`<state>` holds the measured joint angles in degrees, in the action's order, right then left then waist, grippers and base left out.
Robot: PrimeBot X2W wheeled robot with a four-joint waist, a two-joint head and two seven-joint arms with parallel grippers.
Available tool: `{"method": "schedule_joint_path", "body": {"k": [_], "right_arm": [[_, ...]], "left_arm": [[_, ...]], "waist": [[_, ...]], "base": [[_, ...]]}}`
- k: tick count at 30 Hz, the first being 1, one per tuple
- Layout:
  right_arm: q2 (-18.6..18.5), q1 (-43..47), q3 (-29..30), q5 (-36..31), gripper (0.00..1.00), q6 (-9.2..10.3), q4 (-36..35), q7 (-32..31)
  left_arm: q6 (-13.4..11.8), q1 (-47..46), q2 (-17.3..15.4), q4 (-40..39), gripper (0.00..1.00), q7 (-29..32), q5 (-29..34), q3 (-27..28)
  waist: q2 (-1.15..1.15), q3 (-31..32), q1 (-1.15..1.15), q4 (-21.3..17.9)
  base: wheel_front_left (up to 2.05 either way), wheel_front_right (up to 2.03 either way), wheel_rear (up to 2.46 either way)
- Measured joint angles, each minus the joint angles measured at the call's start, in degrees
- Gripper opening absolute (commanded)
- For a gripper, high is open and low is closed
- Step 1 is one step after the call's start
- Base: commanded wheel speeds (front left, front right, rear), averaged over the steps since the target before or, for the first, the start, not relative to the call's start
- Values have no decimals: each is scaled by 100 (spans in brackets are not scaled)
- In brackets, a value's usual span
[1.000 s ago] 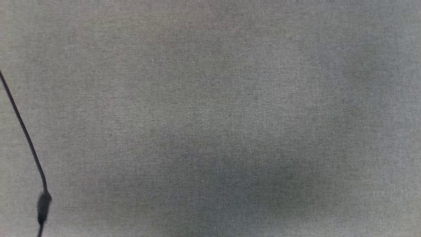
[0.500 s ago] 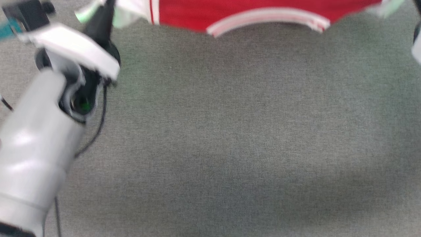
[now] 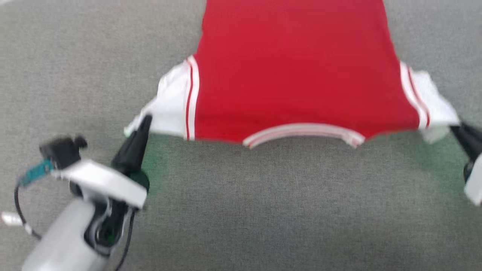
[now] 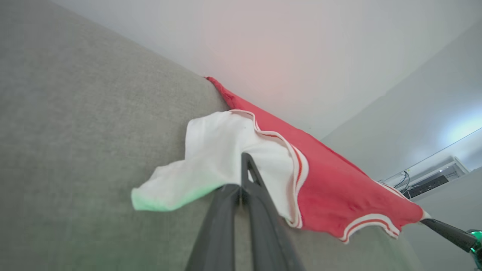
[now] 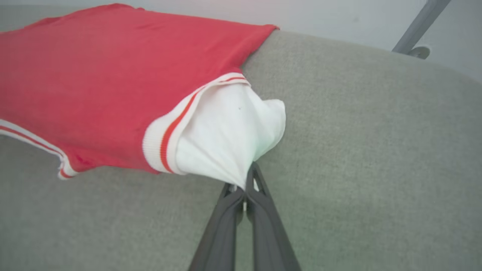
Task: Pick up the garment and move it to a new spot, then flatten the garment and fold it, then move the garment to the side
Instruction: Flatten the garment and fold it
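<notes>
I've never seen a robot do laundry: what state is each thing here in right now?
red T-shirt: spread out, pulled wide by both white sleeves, collar towards the robot.
left gripper: shut, pinching one sleeve.
right gripper: shut, pinching the other sleeve.
grey fabric surface: flat, under the shirt.

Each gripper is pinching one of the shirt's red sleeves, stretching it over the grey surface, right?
No: the shirt has white sleeves; only its body is red. The wrist views show the left gripper and right gripper each pinching a white sleeve.
</notes>
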<state>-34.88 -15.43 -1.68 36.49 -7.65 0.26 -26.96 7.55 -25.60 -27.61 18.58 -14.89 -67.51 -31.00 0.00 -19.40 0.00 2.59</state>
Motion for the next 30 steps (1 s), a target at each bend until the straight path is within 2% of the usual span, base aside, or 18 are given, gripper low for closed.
{"method": "schedule_joint_path", "body": {"k": [5, 14, 17, 22, 30], "right_arm": [[43, 1031, 375, 92, 0, 0, -675, -258], [118, 2449, 697, 400, 0, 0, -1691, -903], [158, 2696, 797, 445, 0, 0, -1905, -988], [266, 2704, 833, 467, 0, 0, -1947, -984], [98, 2295, 141, 321, 0, 2, -1167, -905]], "left_arm": [[0, 1025, -31, -623, 0, -1, 188, 211], [-1, 2326, -530, -1490, 0, 35, 199, 188], [-122, 2602, -649, -1742, 0, 35, 146, 208], [-252, 2582, -579, -1855, 0, 86, 244, 121], [-229, 2157, -274, -1172, 0, 125, 458, -109]], "waist": [[0, 196, 0, 33], [0, 344, 0, 2], [0, 341, 0, -20], [0, 289, 0, -23], [0, 142, 0, -39]], "base": [[0, 0, 0], [0, 0, 0], [0, 0, 0], [0, 0, 0], [0, 0, 0]]}}
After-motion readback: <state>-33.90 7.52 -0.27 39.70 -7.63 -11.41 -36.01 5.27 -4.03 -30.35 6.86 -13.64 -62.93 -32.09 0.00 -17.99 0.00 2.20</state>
